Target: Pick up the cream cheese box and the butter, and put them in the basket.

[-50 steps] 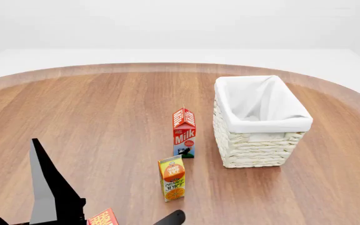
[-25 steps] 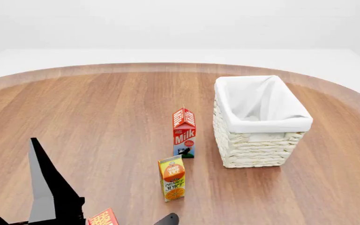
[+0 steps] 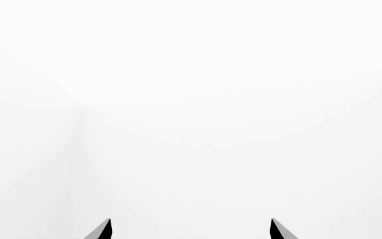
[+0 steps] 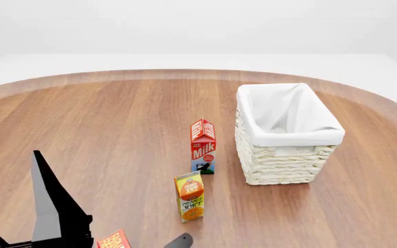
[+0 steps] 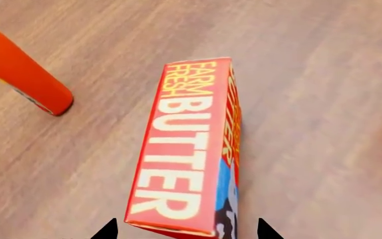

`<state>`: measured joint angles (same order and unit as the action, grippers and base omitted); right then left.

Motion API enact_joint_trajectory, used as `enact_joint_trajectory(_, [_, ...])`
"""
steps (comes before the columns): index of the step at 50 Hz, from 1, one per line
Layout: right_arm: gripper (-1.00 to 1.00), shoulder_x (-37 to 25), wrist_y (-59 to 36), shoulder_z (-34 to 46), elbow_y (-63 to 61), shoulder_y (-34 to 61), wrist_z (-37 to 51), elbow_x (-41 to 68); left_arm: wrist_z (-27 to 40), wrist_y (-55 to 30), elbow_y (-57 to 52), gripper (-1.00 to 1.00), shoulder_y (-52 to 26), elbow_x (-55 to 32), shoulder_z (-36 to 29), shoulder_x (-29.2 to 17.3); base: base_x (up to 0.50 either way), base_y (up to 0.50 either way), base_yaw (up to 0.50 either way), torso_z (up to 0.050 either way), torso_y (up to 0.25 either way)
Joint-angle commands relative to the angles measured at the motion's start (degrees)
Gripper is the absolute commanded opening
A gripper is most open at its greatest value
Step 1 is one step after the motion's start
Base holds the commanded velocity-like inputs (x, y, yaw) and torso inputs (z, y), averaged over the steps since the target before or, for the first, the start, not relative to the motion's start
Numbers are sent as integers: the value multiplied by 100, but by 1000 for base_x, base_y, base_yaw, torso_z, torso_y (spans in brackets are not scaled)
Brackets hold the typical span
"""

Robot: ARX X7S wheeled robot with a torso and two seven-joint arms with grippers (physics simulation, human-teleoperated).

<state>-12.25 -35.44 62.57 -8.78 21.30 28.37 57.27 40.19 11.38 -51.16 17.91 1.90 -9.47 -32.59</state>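
butter point(image 5: 187, 149) | near end cut off between right claw point(image 5: 184, 230) tips

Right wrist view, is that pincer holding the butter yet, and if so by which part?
No. The right pincer is open, its fingertips on either side of the near end of the butter without touching. The left pincer is open and empty.

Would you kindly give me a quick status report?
Both grippers open, empty. Right gripper straddling the butter, not closed. Basket empty. Cream cheese box unseen.
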Motion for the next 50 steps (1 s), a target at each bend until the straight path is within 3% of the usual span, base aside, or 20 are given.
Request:
enact_joint_trajectory(1, [100,181,4,-26,151,59,-172,-138,-73,130,-4,100,20,92,158,91,0,0,0,0,0])
enact_joint_trajectory(45, [100,524,18,3,1115,309,-642,80,-15,85,138,100,-60,73,259,107,0,0,0,0,0])
enact_joint_trajectory(46, [-100,518,16,15,1103,312,-649,76,-16,91,141,100,-60,65,256,106,0,0,0,0,0])
enact_joint_trajectory(50, [-100,497,-6,134,1041,329,-695,4,-14,104,147,100,-55,51,263,103,0,0,0,0,0])
